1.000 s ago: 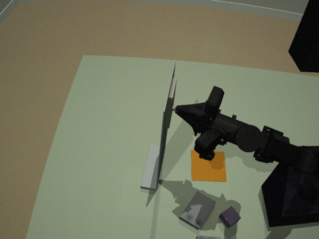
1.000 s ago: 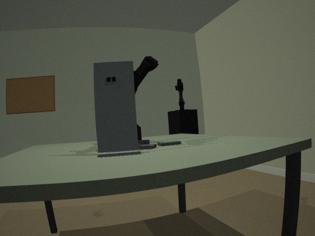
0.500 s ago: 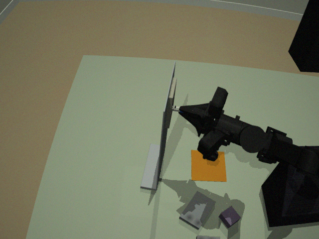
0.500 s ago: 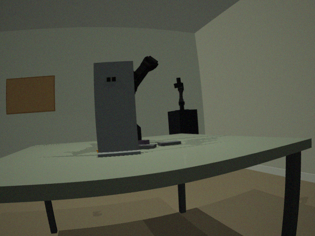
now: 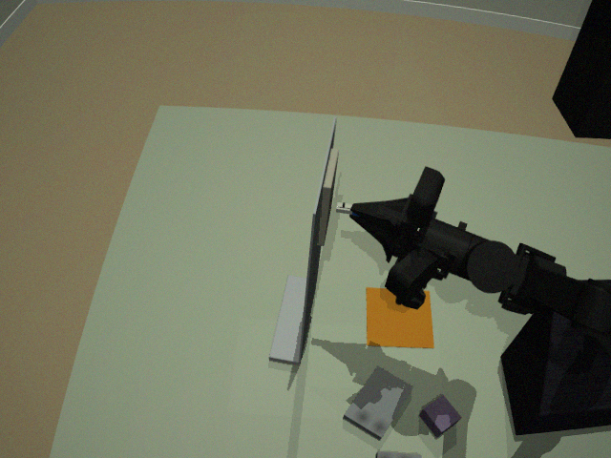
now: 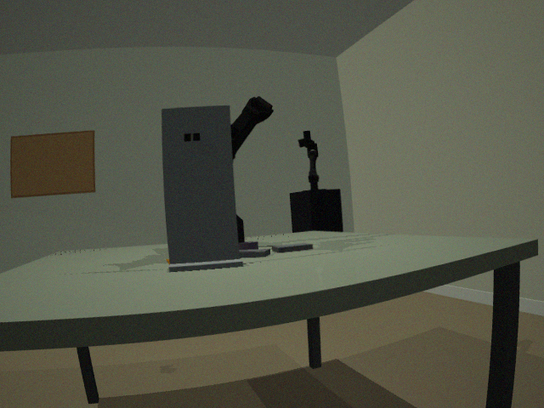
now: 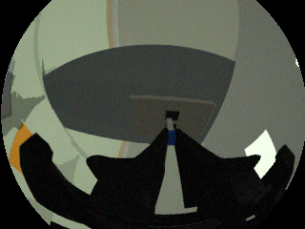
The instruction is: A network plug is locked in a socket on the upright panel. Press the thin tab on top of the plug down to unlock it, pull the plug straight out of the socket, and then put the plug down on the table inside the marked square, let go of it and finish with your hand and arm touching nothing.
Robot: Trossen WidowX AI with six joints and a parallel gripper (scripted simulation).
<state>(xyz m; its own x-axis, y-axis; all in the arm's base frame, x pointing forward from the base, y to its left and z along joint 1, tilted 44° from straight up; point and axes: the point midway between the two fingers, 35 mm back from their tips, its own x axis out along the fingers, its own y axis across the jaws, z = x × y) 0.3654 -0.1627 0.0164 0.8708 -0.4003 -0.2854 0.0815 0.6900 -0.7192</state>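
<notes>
Plug (image 5: pixel 344 208) (image 7: pixel 171 133) out of socket, just off upright panel (image 5: pixel 311 266) (image 6: pixel 200 189) (image 7: pixel 143 72), above table (image 5: pixel 197 197) (image 6: pixel 263 285). Gripper (image 5: pixel 352 211) (image 7: pixel 171 132) nearly closed, pinching plug's blue end between fingertips. Orange square (image 5: pixel 400 325) (image 7: pixel 18 149) on table, apart from plug. Grey slab (image 5: pixel 377 402) and purple block (image 5: pixel 440 415) beyond square.

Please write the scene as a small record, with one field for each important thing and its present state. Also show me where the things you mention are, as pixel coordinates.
fingers: shut on the network plug (image 5: pixel 344 208) (image 7: pixel 171 137)
plug: out of the socket (image 7: pixel 172 114), a gap between its front end and the socket plate (image 5: pixel 324 217) (image 7: pixel 143 109)
panel: upright (image 5: pixel 310 276) (image 6: pixel 197 189) (image 7: pixel 95 95), the plate on its robot-facing side
marked square: orange (image 5: pixel 398 327) (image 7: pixel 18 150), flat on the table, plug not in it
other things: purple block (image 5: pixel 438 414) and grey flat block (image 5: pixel 389 408), near the square
remaining: set the plug in the square, let go, withdraw
</notes>
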